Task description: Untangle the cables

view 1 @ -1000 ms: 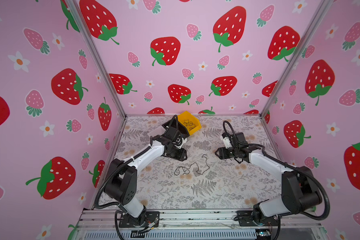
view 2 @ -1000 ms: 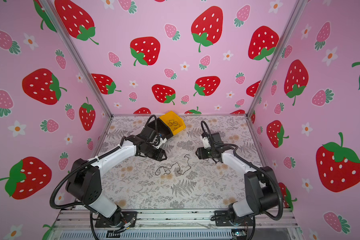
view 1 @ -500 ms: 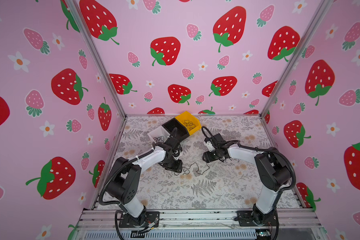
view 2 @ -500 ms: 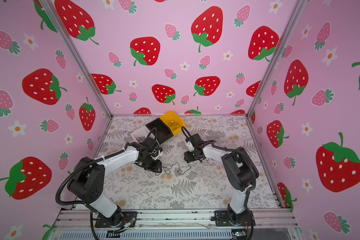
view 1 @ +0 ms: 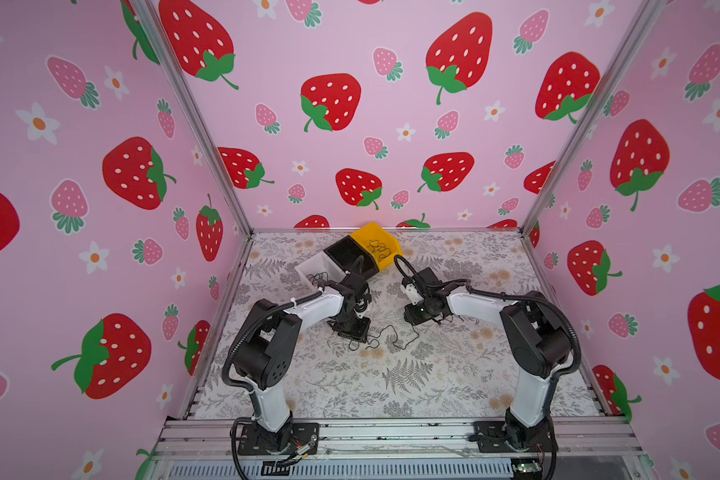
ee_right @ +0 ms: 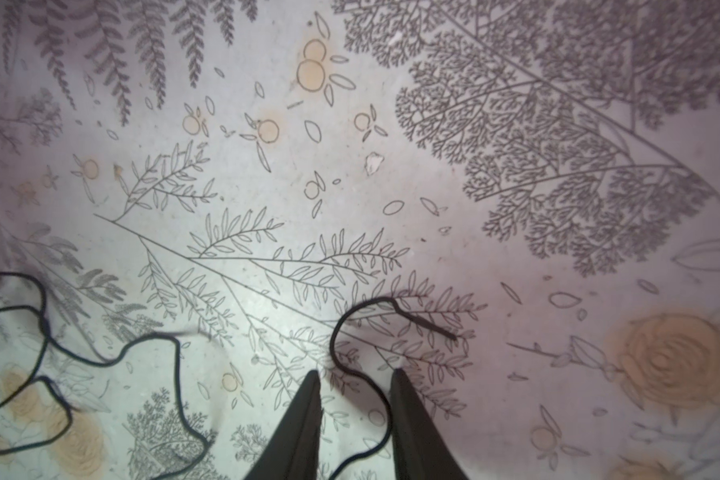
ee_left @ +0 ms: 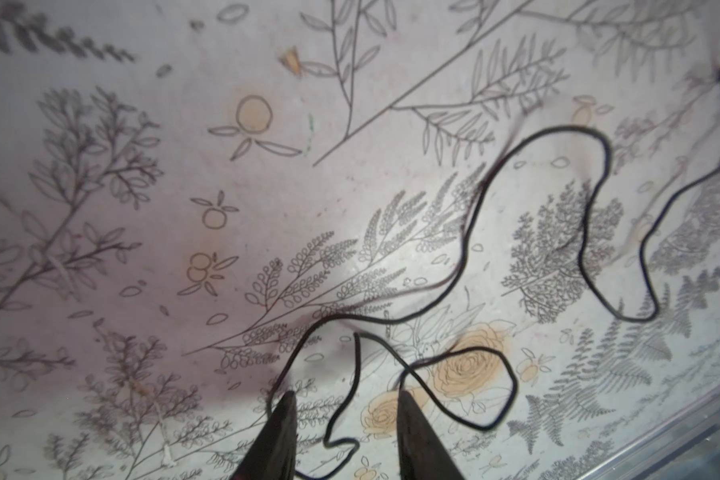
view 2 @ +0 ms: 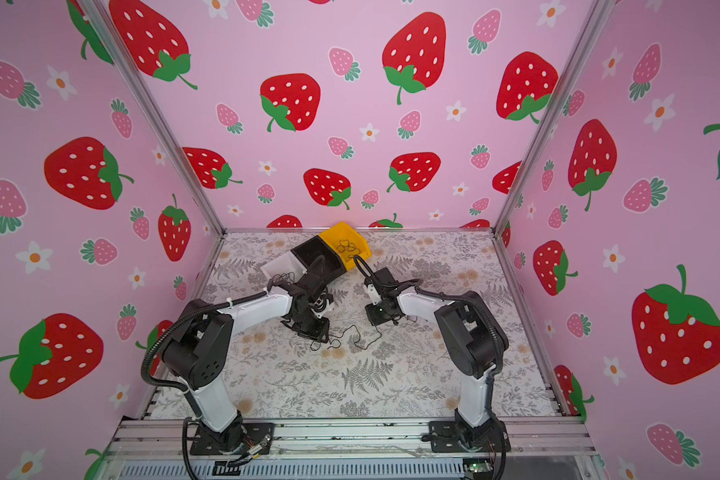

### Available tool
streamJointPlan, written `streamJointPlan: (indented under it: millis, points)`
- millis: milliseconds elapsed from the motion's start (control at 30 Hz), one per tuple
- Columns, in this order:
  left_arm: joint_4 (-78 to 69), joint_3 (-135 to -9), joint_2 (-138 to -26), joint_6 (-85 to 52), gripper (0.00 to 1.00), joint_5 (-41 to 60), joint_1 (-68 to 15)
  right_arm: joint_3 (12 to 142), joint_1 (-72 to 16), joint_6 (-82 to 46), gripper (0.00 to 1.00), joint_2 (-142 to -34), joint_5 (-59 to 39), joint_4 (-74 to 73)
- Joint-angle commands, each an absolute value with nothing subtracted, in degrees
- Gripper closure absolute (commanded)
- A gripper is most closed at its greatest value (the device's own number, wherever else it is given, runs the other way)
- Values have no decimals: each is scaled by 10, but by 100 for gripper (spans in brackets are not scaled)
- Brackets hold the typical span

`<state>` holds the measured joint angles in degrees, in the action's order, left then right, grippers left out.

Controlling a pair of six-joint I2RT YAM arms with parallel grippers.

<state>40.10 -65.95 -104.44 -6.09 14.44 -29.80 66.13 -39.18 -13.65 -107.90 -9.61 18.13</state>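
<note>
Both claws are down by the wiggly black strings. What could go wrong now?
The left gripper, jaws open, straddles a thin cable where loops cross; closing might pinch two strands and tighten the tangle. The right gripper straddles the cable near its loose end, which could slip out when pulled.

- What colours is the back wall (view 1: 316, 158) showing?
- It is showing pink all over, with big red strawberries, green leaves, little pink strawberries and white flowers with orange middles.
- And the table cover (view 1: 433, 395)?
- It is looking pale, with grey ferns and leafy twigs drawn on it, plus soft orange roses and berries.
- And the bins?
- The yellow bin (view 1: 364, 232) is shining bright. The black bin (view 1: 346, 255) and the white bin (view 1: 308, 270) are looking plain.
- The cables (ee_left: 570, 126)?
- They are looking black, like thin dark lines.
- The left arm (view 1: 312, 307) and right arm (view 1: 479, 305)?
- Both are wearing white shells with black joints and black hoses.
</note>
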Motion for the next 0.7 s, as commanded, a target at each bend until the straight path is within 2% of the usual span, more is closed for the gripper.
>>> streamJointPlan:
  millis: [0,133,233,667]
  points:
    - [412,-680,-1057,-52,69,135,-301,668,-397,-133,75,-1089,-84,207]
    - [417,-683,-1061,-52,89,138,-301,668,-397,-132,83,-1078,-78,206]
    - [414,-681,-1045,-53,100,134,-302,668,-397,-130,89,-1067,-69,205]
    - [417,-667,-906,-43,100,84,-292,686,-380,-125,100,-985,-47,193]
